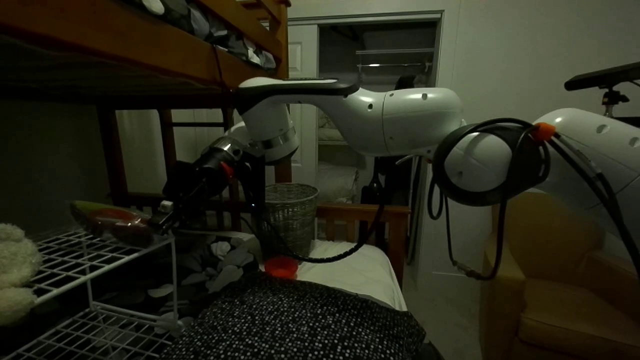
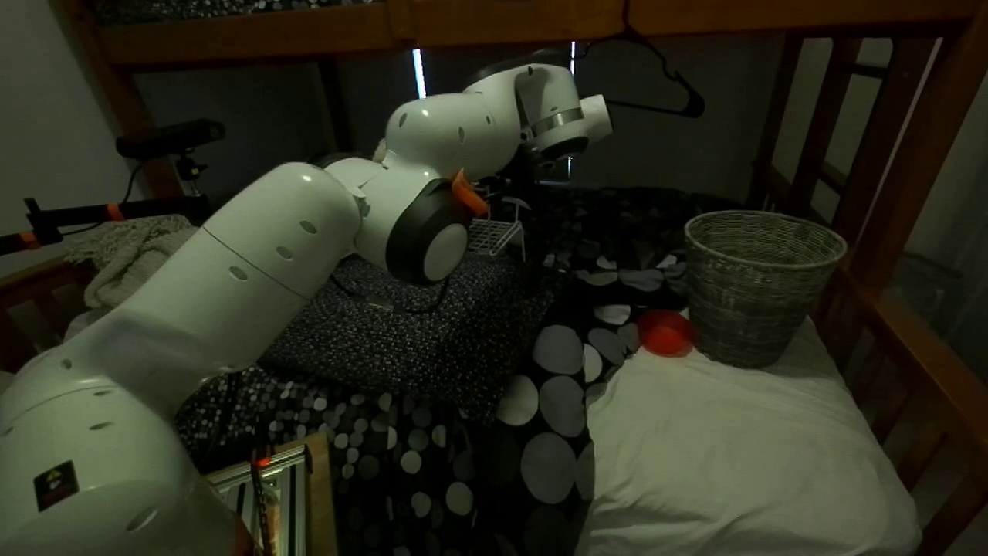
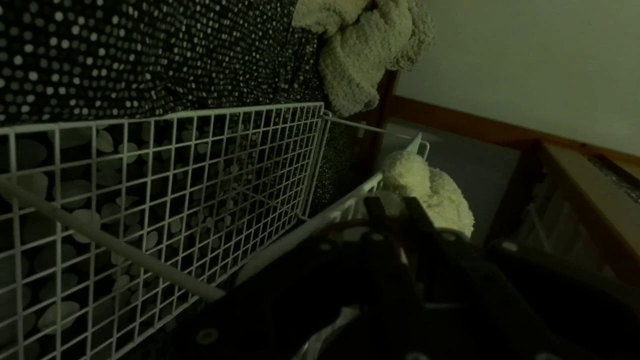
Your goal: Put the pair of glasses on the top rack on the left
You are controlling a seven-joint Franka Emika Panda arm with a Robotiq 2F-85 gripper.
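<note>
In an exterior view, what appears to be the pair of glasses (image 1: 117,220), glinting red and green, is seen over the white wire top rack (image 1: 107,269), near a fluffy cream plush (image 1: 17,270); whether the rack is touched cannot be told. In the dim wrist view, the fingers of the gripper (image 3: 394,206) are narrowly parted, and the glasses appear pinched between them.

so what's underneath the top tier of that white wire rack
Below the top tier is a lower wire tier, with dark, pale-spotted bedding showing through it. In an exterior view, a fluffy cream thing covers part of that space; anything behind it is hidden.
</note>
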